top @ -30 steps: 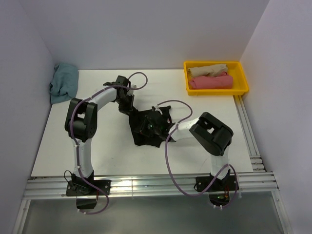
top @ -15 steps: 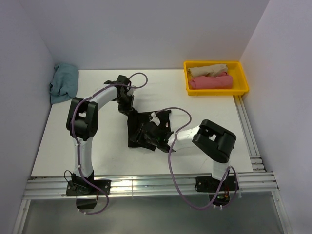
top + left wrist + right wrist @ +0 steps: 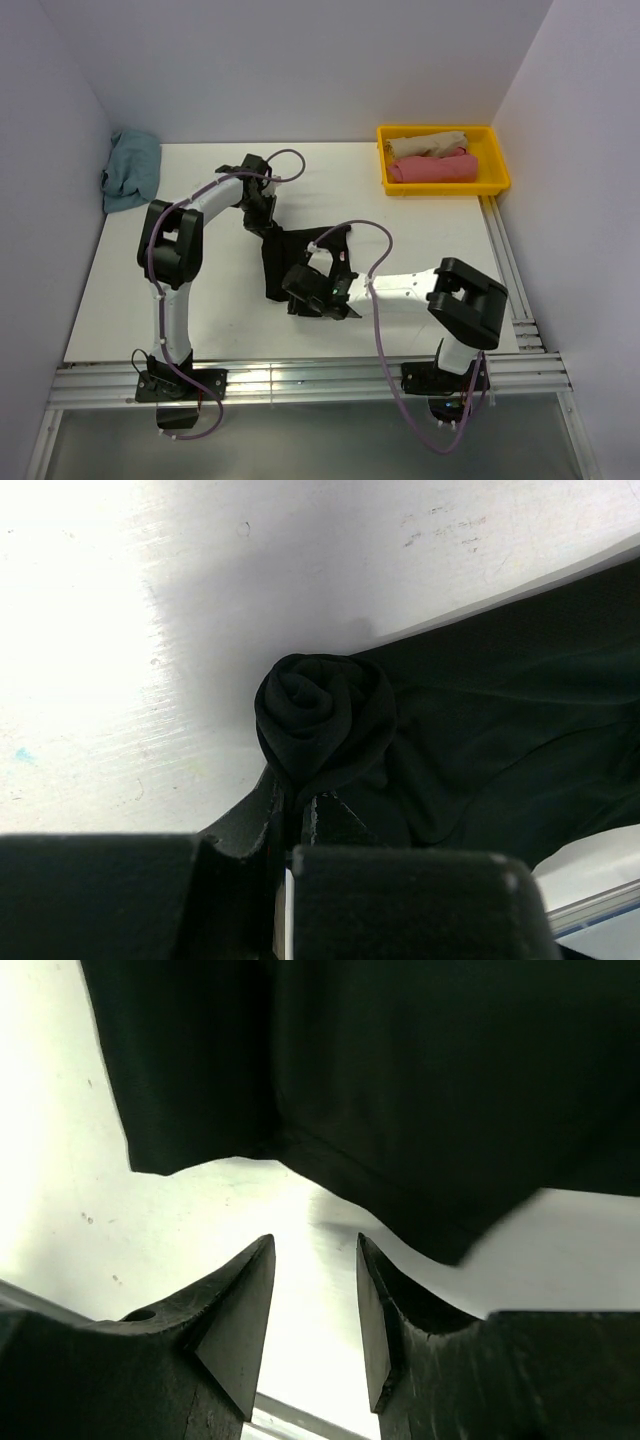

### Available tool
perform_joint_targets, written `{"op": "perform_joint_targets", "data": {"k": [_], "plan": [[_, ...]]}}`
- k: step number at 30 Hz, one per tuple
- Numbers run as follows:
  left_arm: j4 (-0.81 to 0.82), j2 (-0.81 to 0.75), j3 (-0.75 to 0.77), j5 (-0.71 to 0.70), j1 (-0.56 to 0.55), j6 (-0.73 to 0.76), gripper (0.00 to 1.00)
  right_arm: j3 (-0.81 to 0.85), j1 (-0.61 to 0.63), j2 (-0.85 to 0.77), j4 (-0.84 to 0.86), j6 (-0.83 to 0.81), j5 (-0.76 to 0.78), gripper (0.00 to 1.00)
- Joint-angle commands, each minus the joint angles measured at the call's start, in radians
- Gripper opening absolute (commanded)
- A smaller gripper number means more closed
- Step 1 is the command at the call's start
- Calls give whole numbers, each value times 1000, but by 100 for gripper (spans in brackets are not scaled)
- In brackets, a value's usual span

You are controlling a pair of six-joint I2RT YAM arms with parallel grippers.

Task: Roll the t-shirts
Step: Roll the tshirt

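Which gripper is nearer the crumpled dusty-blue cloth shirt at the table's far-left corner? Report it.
Left. The left gripper pinches the far end of the black cloth t-shirt, to the right of the blue shirt; the right gripper sits open at its near edge, farther off.

The black t-shirt (image 3: pixel 281 262) lies crumpled on the worktop (image 3: pixel 110 300) (one corner twisted into a tight roll). The blue t-shirt (image 3: pixel 131 170) is heaped far left. The pink t-shirt (image 3: pixel 432 168) and beige t-shirt (image 3: pixel 427 145) lie rolled in a yellow bin (image 3: pixel 440 188).
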Motion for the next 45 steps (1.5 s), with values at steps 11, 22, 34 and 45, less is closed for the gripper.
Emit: {"op": "perform_joint_targets", "data": {"k": [11,22,34,45], "plan": [[30,26,23,-40,-32,25,0,531,-22,143,-415,-178,362,54],[26,26,29,-37,-45,29,0,833,-41,459,-510,-260,470,57],[30,26,25,-40,-47,27,0,836,-31,491,-478,-258,451,58],[29,32,29,-43,-48,27,0,873,-30,562,-460,-274,431,60]]}}
